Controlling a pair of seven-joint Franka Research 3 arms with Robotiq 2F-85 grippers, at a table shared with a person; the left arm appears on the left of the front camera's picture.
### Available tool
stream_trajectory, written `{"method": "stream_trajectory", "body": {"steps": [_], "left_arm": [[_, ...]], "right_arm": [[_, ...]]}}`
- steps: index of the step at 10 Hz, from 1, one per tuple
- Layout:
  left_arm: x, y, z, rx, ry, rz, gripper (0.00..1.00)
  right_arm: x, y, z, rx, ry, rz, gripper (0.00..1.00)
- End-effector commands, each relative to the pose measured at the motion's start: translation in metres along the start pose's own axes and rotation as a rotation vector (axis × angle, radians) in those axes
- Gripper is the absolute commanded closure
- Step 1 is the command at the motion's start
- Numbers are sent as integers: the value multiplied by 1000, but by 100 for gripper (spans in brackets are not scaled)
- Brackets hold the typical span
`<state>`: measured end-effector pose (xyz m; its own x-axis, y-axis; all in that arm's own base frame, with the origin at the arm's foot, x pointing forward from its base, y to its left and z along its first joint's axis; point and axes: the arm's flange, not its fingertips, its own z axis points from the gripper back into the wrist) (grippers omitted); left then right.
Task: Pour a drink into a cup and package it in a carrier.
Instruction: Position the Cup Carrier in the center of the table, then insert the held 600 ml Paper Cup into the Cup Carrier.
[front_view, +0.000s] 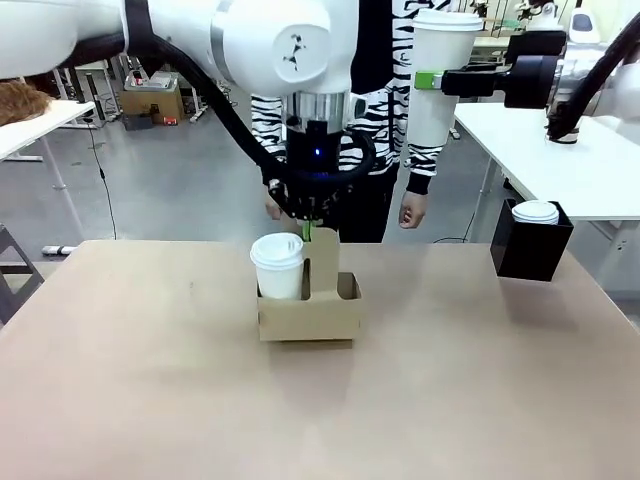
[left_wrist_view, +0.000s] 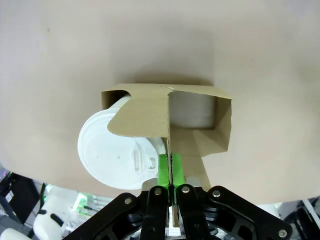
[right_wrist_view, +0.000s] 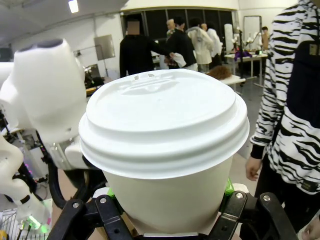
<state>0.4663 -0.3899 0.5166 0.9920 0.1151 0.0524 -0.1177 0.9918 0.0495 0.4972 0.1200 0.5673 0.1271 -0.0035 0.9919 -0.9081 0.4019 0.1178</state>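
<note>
A: Where's the tall cup (front_view: 438, 120)?
B: High at the right, with the right gripper (front_view: 428, 80) clamped round its side below the lid (right_wrist_view: 162, 112). It's thin paper and may be full, so squeeze gently and keep it level.
A: And the carrier (front_view: 320, 318)?
B: Mid-table, 1 shorter cup (front_view: 277, 268) inside, 1 slot (left_wrist_view: 192, 112) free. The left gripper (front_view: 306, 232) is pinched shut on its handle (front_view: 324, 262). That's light, floppy cardboard, so hold it there.

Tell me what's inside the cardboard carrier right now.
One lidded white cup sits in one slot of the carrier; the other slot is empty. Its lid hides the contents.
</note>
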Motion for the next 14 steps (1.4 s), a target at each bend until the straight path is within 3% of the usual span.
{"method": "stream_trajectory", "body": {"steps": [1,4,14], "left_arm": [[-9,3,-15,19,-27,11,98],[-13,-6,-32,29,-28,21,98],[-11,-8,-23,11,9,-11,98]], "right_arm": [[4,0,-4,-17,-15,15,20],[4,0,-4,-17,-15,15,20],[4,0,-4,-17,-15,15,20]]}}
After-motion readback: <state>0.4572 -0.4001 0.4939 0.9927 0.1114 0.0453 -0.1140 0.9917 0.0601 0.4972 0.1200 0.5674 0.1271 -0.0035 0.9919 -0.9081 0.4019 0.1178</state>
